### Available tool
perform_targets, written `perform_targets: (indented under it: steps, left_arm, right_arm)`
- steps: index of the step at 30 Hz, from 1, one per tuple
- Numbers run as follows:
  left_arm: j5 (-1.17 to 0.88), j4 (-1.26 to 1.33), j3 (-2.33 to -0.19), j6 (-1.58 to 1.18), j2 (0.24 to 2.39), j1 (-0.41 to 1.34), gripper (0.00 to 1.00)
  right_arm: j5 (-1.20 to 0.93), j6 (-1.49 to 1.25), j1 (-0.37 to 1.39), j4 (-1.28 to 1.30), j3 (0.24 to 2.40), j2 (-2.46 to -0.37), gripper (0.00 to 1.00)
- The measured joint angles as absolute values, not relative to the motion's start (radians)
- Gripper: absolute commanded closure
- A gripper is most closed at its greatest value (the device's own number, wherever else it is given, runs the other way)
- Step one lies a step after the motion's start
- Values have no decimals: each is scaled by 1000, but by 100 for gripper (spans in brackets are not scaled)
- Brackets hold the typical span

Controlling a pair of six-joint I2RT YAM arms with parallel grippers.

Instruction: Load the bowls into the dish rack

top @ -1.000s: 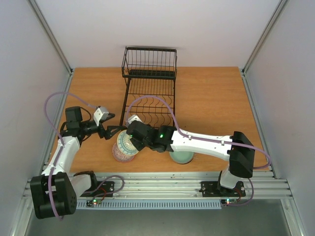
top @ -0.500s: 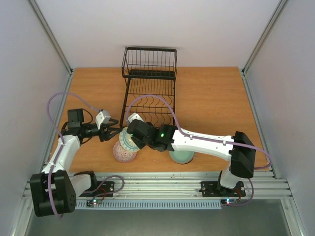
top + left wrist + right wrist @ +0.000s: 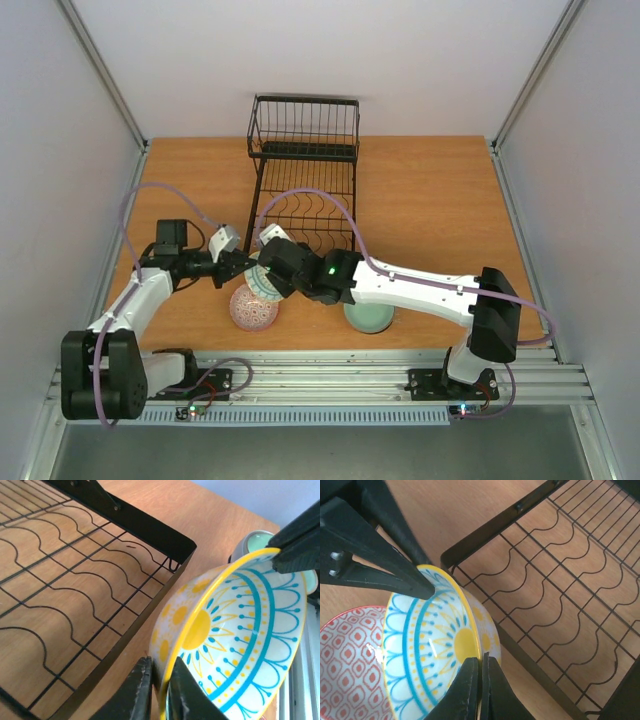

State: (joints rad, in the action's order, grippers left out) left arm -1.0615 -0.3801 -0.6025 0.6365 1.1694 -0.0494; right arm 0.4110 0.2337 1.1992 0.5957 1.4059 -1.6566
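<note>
DOUBLE GRIP AT THE RACK: L gripper (image 3: 161,682) and R gripper (image 3: 481,672) both pinch the rim of the sun-pattern bowl (image 3: 235,640), yellow-edged w/ blue arcs, held on edge clear of the table. Each pair of jaws is closed thin on the wall, one finger inside, one outside, on opposite sides of the rim. The dish rack (image 3: 545,605) lies just beyond both sets of jaws, near corner closest. Below the jaws sits a red-patterned bowl (image 3: 345,665); a green bowl (image 3: 368,318) rests back under the R arm. Glazed ceramic: stiff, prob. slick & chip-prone, heavy for a rim pinch. Best gripped firmly at the rim, no twisting.
</note>
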Motion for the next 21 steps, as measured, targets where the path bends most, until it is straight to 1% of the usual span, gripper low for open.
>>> perform_targets:
  steps: [1, 8, 9, 10, 12, 14, 15, 16, 17, 21]
  left_arm:
    - [-1062, -377, -603, 635, 1176, -39, 99]
    - [-1050, -357, -604, 609, 1200, -15, 100]
    - [-1050, -356, -604, 609, 1200, -15, 100]
    - [-1050, -353, -604, 609, 1200, -15, 100]
    - [-1050, -347, -604, 608, 1200, -13, 99]
    - [-1034, -347, -603, 606, 1200, -14, 100]
    - [-1034, -348, -603, 605, 1200, -17, 99]
    - [-1040, -348, -603, 603, 1200, -21, 99]
    - [-1049, -352, -603, 602, 1200, -25, 100]
    - [-1111, -402, -617, 620, 1237, -47, 100]
  right_arm:
    - [414, 236, 1199, 594, 1406, -1657, 99]
    - [411, 236, 1192, 587, 1411, -1657, 99]
    - [413, 236, 1192, 588, 1411, -1657, 96]
    - [415, 236, 1193, 587, 1411, -1657, 91]
    - [420, 233, 1193, 585, 1409, -1657, 71]
    - [430, 231, 1193, 559, 1386, -1634, 43]
    - [428, 224, 1193, 542, 1365, -1611, 33]
    - [424, 221, 1193, 520, 1341, -1585, 26]
    - [411, 221, 1193, 483, 1295, -1542, 23]
    - [336, 201, 1193, 388, 1142, -1356, 15]
